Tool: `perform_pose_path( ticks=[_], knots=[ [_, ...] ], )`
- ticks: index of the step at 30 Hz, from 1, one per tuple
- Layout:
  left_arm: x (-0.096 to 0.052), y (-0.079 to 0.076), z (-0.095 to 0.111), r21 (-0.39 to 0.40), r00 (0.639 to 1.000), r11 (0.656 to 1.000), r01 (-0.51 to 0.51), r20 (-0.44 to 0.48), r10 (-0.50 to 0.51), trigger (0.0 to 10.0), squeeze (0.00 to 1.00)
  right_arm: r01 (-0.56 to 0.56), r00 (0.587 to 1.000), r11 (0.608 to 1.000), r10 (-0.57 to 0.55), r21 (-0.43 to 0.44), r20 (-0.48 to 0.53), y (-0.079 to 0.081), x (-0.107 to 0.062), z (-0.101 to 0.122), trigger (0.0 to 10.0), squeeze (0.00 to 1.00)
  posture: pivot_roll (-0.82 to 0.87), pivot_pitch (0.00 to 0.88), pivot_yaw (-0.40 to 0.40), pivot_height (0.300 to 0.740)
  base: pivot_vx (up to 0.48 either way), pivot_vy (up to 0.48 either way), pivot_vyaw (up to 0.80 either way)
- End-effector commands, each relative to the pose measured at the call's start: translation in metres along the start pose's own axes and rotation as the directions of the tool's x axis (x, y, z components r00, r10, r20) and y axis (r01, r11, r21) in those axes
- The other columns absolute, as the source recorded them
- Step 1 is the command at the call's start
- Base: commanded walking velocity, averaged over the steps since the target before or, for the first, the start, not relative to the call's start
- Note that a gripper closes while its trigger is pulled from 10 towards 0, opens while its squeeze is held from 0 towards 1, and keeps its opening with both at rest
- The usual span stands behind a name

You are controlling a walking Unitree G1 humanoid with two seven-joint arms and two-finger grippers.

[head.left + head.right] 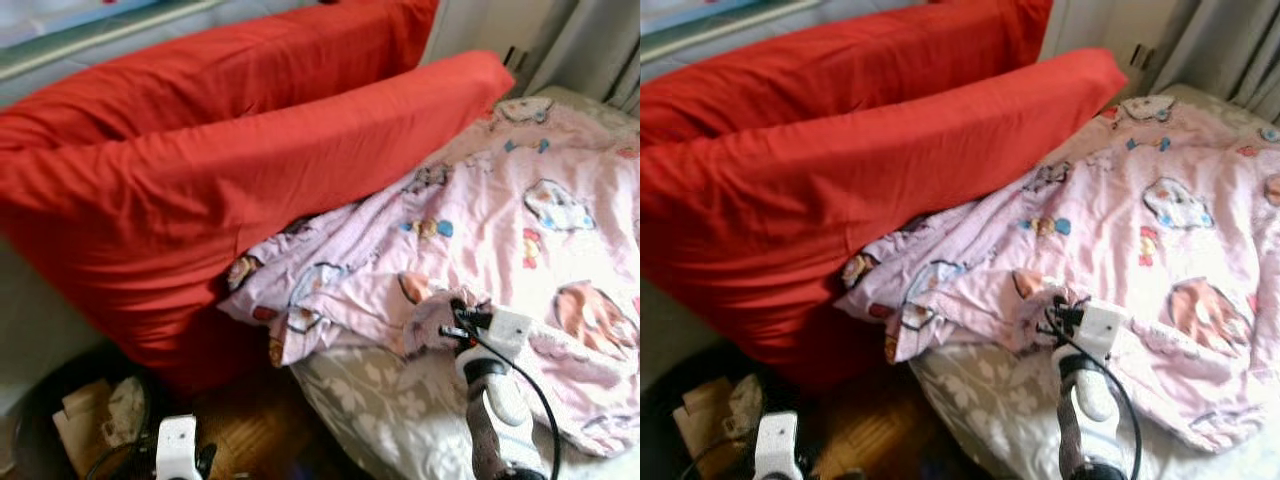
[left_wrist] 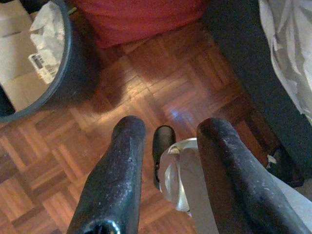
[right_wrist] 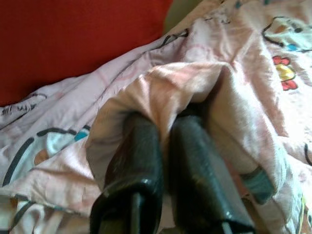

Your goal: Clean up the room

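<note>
A pink cartoon-print blanket [image 1: 520,220] lies rumpled across the bed, its near edge spilling toward two big red pillows [image 1: 250,170]. My right gripper [image 3: 165,129] is shut on a raised fold of the blanket near the bed's front edge, and the cloth drapes over its fingertips. That same gripper [image 1: 456,312] reaches up from the lower right in the eye views. My left gripper [image 2: 170,134] hangs low beside the bed over the parquet floor, open, with nothing between its fingers.
The bed has a grey flowered sheet [image 1: 385,400] under the blanket. A dark round bin [image 2: 73,63] holding cardboard and crumpled paper stands on the wooden floor [image 2: 146,73] at my left, below the pillows. Curtains [image 1: 590,45] hang at the far right.
</note>
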State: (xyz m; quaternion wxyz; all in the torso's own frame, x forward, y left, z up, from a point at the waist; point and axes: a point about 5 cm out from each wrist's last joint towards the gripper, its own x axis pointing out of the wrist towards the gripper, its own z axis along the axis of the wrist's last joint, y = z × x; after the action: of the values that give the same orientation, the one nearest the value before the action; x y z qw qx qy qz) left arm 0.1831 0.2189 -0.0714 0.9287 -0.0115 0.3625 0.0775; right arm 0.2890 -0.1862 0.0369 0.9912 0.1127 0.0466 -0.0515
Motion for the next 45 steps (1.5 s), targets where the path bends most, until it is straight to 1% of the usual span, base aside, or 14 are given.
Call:
perform_pose_path(
  ticks=[1, 8, 12, 19, 33, 45],
  knots=[
    [-0.002, 0.000, -0.008, 0.015, 0.999, 1.000, 0.001, -0.035, 0.000, 10.0, 0.00, 0.019, 1.000, 1.000, -0.019, 0.003, -0.002, -0.004, -0.004, -0.003, 10.0, 0.00, 0.07, 0.202, -0.020, 0.740, 0.000, 0.000, 0.00],
    [-0.002, -0.003, -0.010, 0.026, 0.998, 0.999, 0.019, -0.058, -0.017, 10.0, 0.00, 0.025, 1.000, 1.000, -0.025, 0.011, -0.003, -0.001, -0.003, -0.004, 10.0, 0.00, 0.07, 0.195, -0.013, 0.740, 0.000, 0.000, 0.00],
    [-0.001, -0.006, -0.008, 0.034, 0.998, 0.999, 0.035, -0.049, -0.033, 10.0, 0.00, 0.039, 0.999, 0.999, -0.039, 0.011, 0.000, -0.003, -0.002, -0.003, 10.0, 0.00, 0.07, 0.193, -0.011, 0.740, 0.000, 0.000, 0.00],
    [-0.002, -0.005, -0.011, 0.029, 0.998, 0.999, 0.033, -0.060, -0.031, 10.0, 0.00, 0.061, 0.998, 0.998, -0.061, 0.011, 0.004, -0.008, -0.001, -0.002, 10.0, 0.00, 0.07, 0.182, -0.006, 0.740, 0.000, 0.000, 0.00],
    [-0.004, -0.004, -0.016, 0.024, 0.997, 0.999, 0.031, -0.074, -0.029, 10.0, 0.00, 0.081, 0.997, 0.997, -0.081, 0.011, -0.012, -0.011, -0.003, -0.008, 10.0, 0.00, 0.07, 0.158, -0.009, 0.740, 0.000, 0.000, 0.00],
    [-0.005, -0.003, -0.019, 0.013, 0.996, 1.000, 0.025, -0.087, -0.024, 10.0, 0.00, 0.092, 0.996, 0.996, -0.092, 0.019, 0.010, -0.012, -0.002, -0.006, 10.0, 0.00, 0.07, 0.157, -0.006, 0.740, 0.000, 0.000, 0.00]
  ],
)
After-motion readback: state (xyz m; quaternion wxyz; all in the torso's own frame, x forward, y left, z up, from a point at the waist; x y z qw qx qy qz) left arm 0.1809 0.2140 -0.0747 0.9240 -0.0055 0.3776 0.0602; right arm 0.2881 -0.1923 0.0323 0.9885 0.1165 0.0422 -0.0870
